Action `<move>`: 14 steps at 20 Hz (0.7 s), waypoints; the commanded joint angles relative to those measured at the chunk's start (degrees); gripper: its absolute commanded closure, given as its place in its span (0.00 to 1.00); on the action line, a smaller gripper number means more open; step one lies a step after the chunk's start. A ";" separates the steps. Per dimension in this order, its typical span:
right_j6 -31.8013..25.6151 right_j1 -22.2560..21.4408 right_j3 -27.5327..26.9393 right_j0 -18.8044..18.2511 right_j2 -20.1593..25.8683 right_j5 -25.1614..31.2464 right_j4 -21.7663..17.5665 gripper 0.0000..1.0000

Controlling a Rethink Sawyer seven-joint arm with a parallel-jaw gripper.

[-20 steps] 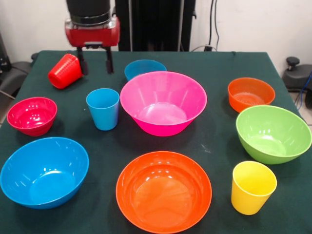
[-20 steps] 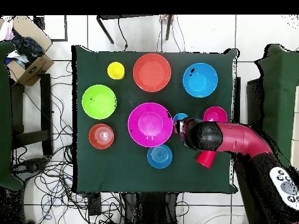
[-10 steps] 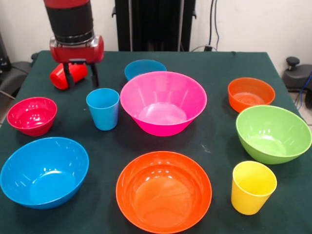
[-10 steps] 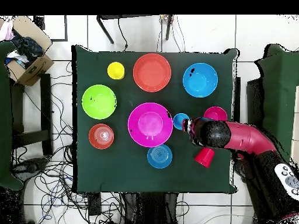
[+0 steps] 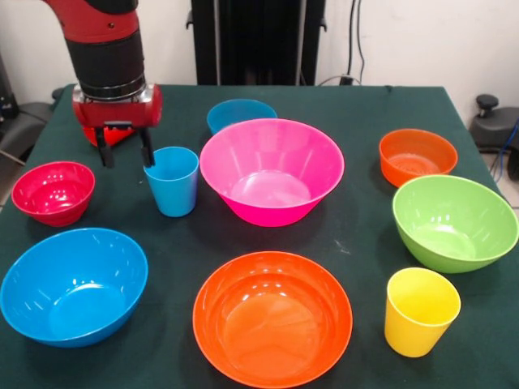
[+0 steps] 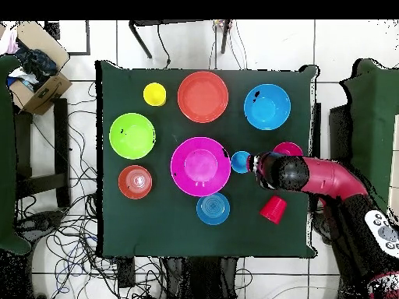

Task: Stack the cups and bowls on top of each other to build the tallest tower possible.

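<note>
Cups and bowls all stand apart on the dark green cloth of the bench (image 5: 357,235), none nested in another, so by my reading no tower is begun and the whole stacking is left to do. Nearest the front camera sit the large glossy orange plastic bowl (image 5: 272,318), the large blue plastic bowl (image 5: 73,285) to its left and the yellow tapered plastic cup (image 5: 421,311) to its right, all upright with mouths up. Behind the yellow cup is the large green plastic bowl (image 5: 454,221). In the middle row stand the small red plastic bowl (image 5: 53,190), the light blue tapered plastic cup (image 5: 172,180) and, just beside it, the large pink plastic bowl (image 5: 272,169), the widest piece and the likely base. Farther back are the small orange plastic bowl (image 5: 417,156) and the small blue plastic bowl (image 5: 241,114), partly hidden behind the pink rim. The red plastic cup (image 6: 273,209) lies near the far edge, mostly hidden behind the arm in the front view. The tool (image 5: 124,151) hangs open and empty, one finger at the light blue cup's rim, the other outside it.
</note>
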 commanded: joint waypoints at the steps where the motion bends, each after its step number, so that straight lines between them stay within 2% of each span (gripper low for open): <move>1: -9.80 2.16 -7.95 2.85 1.30 8.79 -3.45 0.00; 7: -8.27 3.19 -7.58 3.25 1.10 6.89 -4.35 0.00; 14: -7.58 0.61 -4.59 3.17 0.90 8.31 -3.39 0.00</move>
